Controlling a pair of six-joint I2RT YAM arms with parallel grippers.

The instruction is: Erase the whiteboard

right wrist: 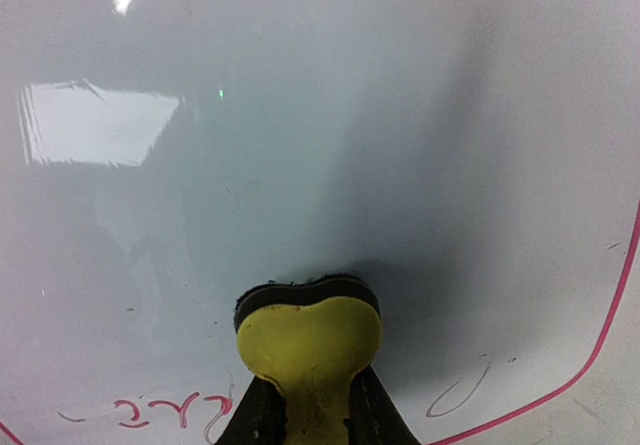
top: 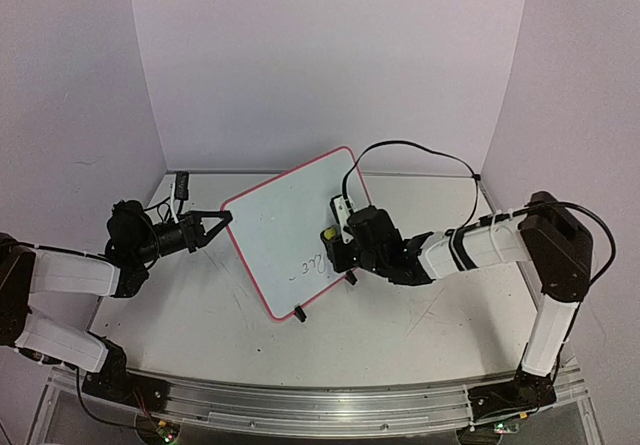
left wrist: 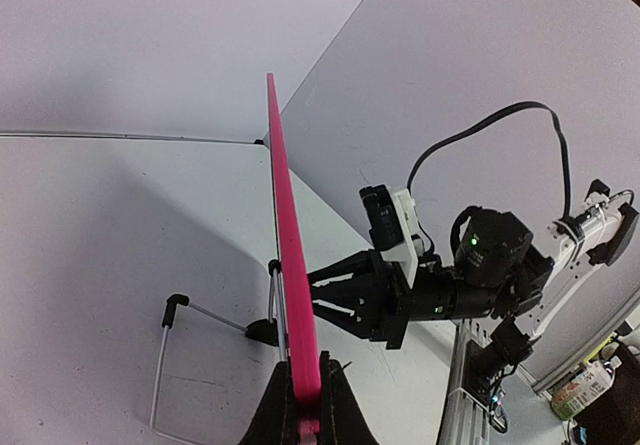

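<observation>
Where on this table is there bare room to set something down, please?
Bare: the table's near strip before the whiteboard, and its far right corner. Crowded: mid-table, where left gripper, right gripper and yellow eraser meet the board.

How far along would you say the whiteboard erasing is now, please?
Most of the whiteboard looks clean. The left gripper clamps its red edge while the right gripper presses a yellow eraser against it. Marker writing near the lower edge is left to wipe.
</observation>
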